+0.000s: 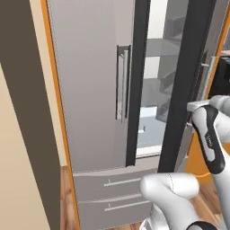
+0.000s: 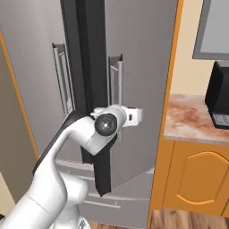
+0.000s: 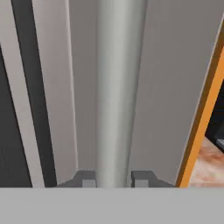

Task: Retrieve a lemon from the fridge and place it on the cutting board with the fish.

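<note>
The pincer (image 3: 113,179) straddles the right door's bar handle (image 3: 117,87), fingers on both sides, likely to pull the fridge (image 1: 90,90) wider.

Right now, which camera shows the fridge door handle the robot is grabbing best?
The hand view: the right door handle runs up the middle, between the tool's fingertips. The right base view shows it above the robot's wrist. The left base view shows part of it past the open door's edge.
</note>
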Robot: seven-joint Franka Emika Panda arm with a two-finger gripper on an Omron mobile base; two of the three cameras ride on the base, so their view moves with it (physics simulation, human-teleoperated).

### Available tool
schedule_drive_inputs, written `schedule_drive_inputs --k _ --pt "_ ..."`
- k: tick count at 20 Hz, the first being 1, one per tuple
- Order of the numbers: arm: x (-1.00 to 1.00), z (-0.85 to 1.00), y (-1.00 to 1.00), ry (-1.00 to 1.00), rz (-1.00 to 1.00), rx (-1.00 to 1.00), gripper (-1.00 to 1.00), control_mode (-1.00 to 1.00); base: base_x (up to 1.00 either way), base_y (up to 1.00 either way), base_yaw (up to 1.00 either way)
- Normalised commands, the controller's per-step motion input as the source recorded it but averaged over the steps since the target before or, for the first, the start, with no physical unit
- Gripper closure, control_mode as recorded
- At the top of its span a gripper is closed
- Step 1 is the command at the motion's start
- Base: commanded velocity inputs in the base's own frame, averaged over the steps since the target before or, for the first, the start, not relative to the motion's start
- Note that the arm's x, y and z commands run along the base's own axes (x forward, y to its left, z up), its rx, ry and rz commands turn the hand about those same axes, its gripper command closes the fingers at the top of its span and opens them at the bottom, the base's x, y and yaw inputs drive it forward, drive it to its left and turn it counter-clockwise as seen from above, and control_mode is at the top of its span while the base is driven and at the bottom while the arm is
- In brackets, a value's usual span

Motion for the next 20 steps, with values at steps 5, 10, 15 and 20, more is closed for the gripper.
schedule_drive_inputs --k 5,10,15,20 --pt "-1.00 -0.03 -1.00 0.21 0.00 0.01 1.00 -1.00 0.00 0.00 0.00" --pt "-0.53 -0.12 -0.51 0.07 -0.01 0.00 1.00 -1.00 0.00 0.00 0.00" --pt "-0.49 0.10 0.21 0.01 -0.02 -0.07 -1.00 -1.00 0.00 0.00 0.00" --pt "-1.00 0.61 0.55 0.02 -0.12 -0.21 -1.00 -1.00 0.00 0.00 0.00"
